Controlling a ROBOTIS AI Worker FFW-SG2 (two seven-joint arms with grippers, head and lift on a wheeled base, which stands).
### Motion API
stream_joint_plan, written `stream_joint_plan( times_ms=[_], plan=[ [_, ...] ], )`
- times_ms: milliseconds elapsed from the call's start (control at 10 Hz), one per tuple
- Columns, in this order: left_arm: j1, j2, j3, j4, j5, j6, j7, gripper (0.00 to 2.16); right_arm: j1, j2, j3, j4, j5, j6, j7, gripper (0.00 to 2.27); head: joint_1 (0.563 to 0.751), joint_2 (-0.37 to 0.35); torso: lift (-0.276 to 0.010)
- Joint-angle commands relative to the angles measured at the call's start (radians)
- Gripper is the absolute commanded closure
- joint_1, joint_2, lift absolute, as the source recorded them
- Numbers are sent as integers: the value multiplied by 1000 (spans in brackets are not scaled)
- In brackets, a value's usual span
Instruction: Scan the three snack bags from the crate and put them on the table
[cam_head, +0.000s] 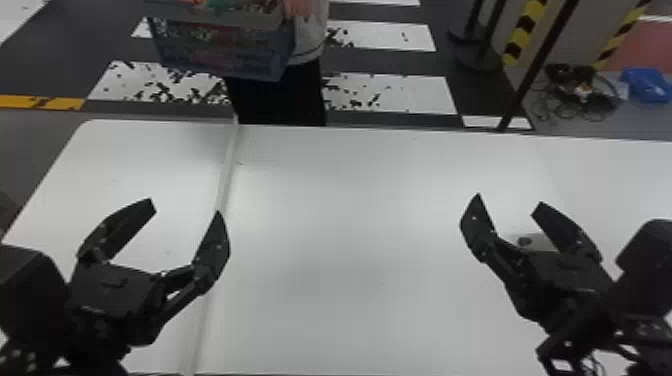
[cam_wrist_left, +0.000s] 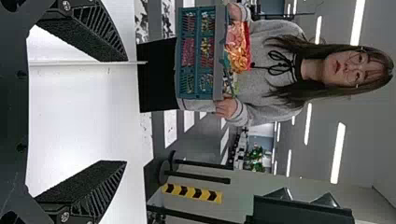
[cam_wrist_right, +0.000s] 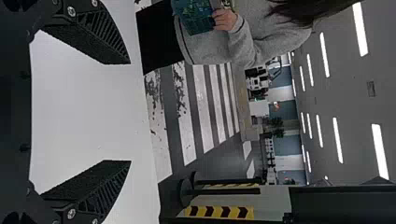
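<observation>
Teal slatted crate (cam_head: 220, 52), w/ shiny red-orange snack bags (cam_wrist_left: 239, 46) up top, sits in a person's hands (cam_wrist_left: 225, 108), upper L of head view; L tool (cam_head: 185, 207) & R tool (cam_head: 509, 199) gape wide over white table (cam_head: 340, 225).

Left claw (cam_head: 185, 208), right claw (cam_head: 509, 200), fingers spread

Table (cam_head: 340, 210): smooth, softly glossy top. Crate (cam_wrist_left: 218, 51): plastic. Snack bag (cam_wrist_left: 239, 44): glossy, crinkled film. Sweatshirt (cam_wrist_left: 264, 91): matt cloth. Left gripper (cam_head: 185, 207), right gripper (cam_head: 509, 199): matt, rough inner faces.
</observation>
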Motion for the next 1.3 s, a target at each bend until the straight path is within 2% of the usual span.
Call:
stream_joint_plan(
  times_ms=[0,500,700,1200],
  plan=[
    [0,0,0,-1,0,-1,-1,90,-2,0,0,0,0,0,0,127,695,-46,-94],
    [0,0,0,-1,0,-8,-2,90,-2,0,2,0,1,0,0,127,695,-46,-94],
    [6,0,0,4,-5,-47,-7,90,-2,0,2,0,1,0,0,127,695,-46,-94],
    [18,0,11,18,-8,-130,-83,90,0,0,10,0,1,0,-2,127,695,-57,-94]
  ],
)
